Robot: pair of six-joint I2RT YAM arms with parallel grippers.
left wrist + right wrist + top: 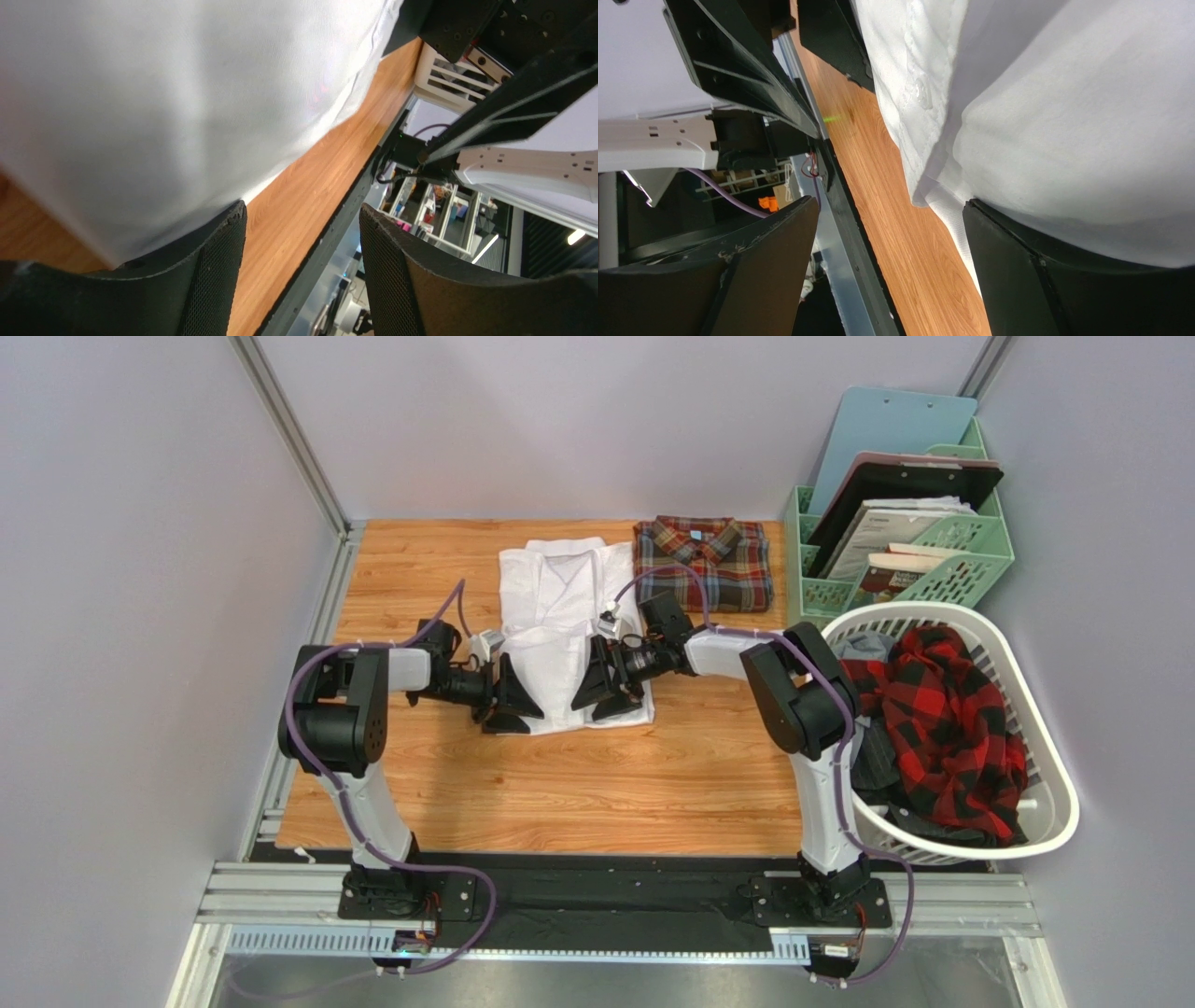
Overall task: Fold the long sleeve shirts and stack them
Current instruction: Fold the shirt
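The white shirt (564,609) lies folded in the middle of the wooden table (561,784), collar toward the back. The plaid shirt (704,560) lies folded behind it to the right, its teal inner collar showing. My left gripper (516,697) is open at the white shirt's near left edge. In the left wrist view (302,238) one finger (210,280) touches the cloth (175,105) and bare wood shows between the jaws. My right gripper (606,683) is open at the near right edge. In the right wrist view (889,231) one finger (1018,280) lies against the cloth (1053,126).
A white laundry basket (1045,756) at the right holds a red and black checked garment (954,707). A green organiser (968,546) with clipboards and papers stands at the back right. Grey walls close the left and back sides.
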